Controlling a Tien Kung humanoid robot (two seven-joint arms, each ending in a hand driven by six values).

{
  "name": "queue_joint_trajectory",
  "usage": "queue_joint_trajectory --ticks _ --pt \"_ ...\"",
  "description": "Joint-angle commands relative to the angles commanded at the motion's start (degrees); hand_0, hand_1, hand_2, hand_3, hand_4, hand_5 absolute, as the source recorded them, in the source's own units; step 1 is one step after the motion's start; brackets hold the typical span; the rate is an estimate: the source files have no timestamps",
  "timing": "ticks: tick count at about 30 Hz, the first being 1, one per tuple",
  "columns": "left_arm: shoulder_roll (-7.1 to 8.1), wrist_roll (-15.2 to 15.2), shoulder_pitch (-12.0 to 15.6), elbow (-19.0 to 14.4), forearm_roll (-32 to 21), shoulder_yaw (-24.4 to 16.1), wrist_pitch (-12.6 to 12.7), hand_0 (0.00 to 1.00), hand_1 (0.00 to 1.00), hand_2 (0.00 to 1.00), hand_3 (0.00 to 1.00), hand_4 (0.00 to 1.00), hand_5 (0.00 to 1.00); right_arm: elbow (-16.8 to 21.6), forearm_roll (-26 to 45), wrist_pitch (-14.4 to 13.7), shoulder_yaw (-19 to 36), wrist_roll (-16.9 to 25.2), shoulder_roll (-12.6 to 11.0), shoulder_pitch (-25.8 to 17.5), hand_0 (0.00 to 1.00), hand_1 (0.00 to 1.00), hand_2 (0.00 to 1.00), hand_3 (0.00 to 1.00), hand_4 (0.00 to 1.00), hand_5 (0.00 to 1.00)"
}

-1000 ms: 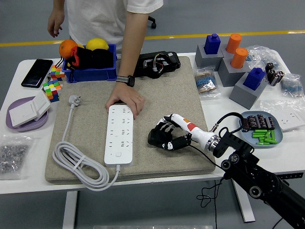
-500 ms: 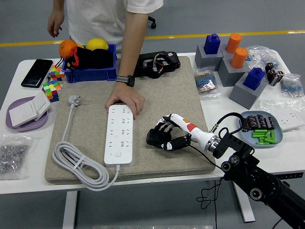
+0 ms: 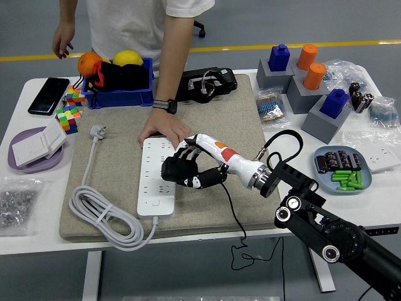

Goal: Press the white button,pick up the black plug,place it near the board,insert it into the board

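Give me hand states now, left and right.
Left hand: not in view.
Right hand: over the white power strip, fingers curled, holding the black plug.

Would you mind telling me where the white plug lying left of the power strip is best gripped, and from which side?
Grip the white plug by its body from above, fingers across its two sides. It lies flat on the mat, with its cable leaving toward the near edge, so the far end is free.
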Motion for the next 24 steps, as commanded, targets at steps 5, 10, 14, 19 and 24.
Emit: queue_joint_trajectory --ticks 5,10,14,19,24 --pt "0.11 0.0 0.1 0.0 0.1 0.0 -0.1 0.702 0.671 0.624 0.681 0.483 0.219 -1.7 -0.2 -0.1 -3.0 -0.2 0.2 1.7 0.398 0.491 0.52 0.496 0.824 0.002" --pt "0.21 0.0 0.1 0.0 0.6 -0.2 -0.2 0.702 0.671 0.624 0.681 0.483 0.219 -5.0 -0.9 -0.6 -5.6 0.3 0.2 3.3 0.398 0.491 0.52 0.496 0.824 0.002" --pt "0.24 0.0 0.0 0.0 0.8 -0.3 -0.3 0.703 0.67 0.624 0.681 0.484 0.219 -7.2 -1.6 -1.0 -6.6 0.7 0.2 4.2 0.406 0.491 0.521 0.498 0.824 0.002" --pt "0.28 0.0 0.1 0.0 0.4 -0.2 -0.2 0.703 0.671 0.623 0.681 0.484 0.218 -8.6 -1.8 -1.3 -6.9 0.7 0.2 5.0 0.412 0.491 0.522 0.502 0.823 0.002" --pt "0.32 0.0 0.1 0.0 0.6 -0.4 -0.2 0.703 0.67 0.623 0.681 0.485 0.217 -8.6 -1.8 -1.4 -7.4 0.3 0.2 5.3 0.41 0.491 0.522 0.502 0.822 0.002"
